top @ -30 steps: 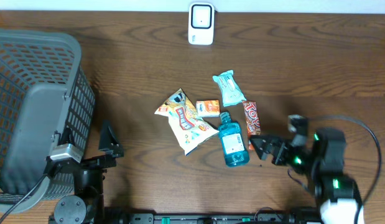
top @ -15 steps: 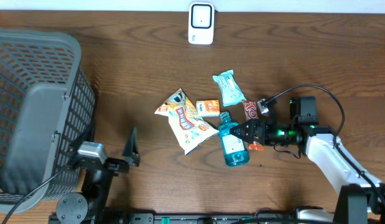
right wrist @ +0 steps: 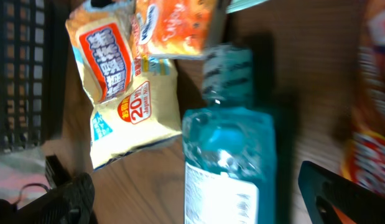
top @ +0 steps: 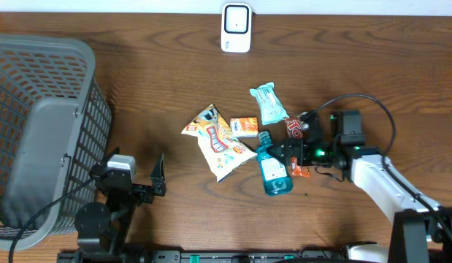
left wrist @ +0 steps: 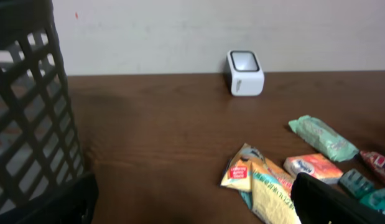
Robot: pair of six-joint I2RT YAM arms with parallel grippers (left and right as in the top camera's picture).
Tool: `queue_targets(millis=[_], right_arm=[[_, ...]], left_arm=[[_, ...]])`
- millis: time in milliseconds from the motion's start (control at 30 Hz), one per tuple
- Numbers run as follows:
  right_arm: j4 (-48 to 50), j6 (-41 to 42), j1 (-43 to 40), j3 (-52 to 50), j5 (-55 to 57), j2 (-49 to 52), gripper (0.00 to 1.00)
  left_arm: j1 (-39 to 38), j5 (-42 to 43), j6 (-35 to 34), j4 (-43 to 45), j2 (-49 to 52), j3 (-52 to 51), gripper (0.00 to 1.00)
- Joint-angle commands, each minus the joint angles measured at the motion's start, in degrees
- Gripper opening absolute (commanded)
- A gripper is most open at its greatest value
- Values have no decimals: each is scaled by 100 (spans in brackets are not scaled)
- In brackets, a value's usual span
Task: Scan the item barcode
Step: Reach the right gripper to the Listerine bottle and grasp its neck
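blue bottle (right wrist: 226, 162) lies flat between fingers of right end effector (right wrist: 195, 190), spread wide, released.

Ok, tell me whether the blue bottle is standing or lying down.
Lying down: the blue bottle lies flat on the table, its cap toward the orange box, label face up.

The overhead camera looks straight down on the whole table (top: 174, 88). The left wrist camera sits low beside the basket (left wrist: 60, 93) and faces across the table toward the white scanner (left wrist: 245, 73) at the far wall. The right wrist camera looks down from very near on the blue bottle (right wrist: 226, 168). All three views share the yellow snack bag (top: 217, 142).
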Motion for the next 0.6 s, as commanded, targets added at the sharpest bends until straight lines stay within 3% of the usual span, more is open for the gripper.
queue_targets(millis=[0,200,333,567], right_arm=[[214,203,245,68,330,376,99],[455,433,267,68,719,1145,97],[463,337,348,68,723,1419,70],[280,129,640,68,999,1497,74]], left_arm=[[15,-55,76,-57,131,-17,99],[15,-57,79,-76,164,-17,99],[15,-57,79,-79,164,-17,99],[15,-57,79,-120,164,-17,99]])
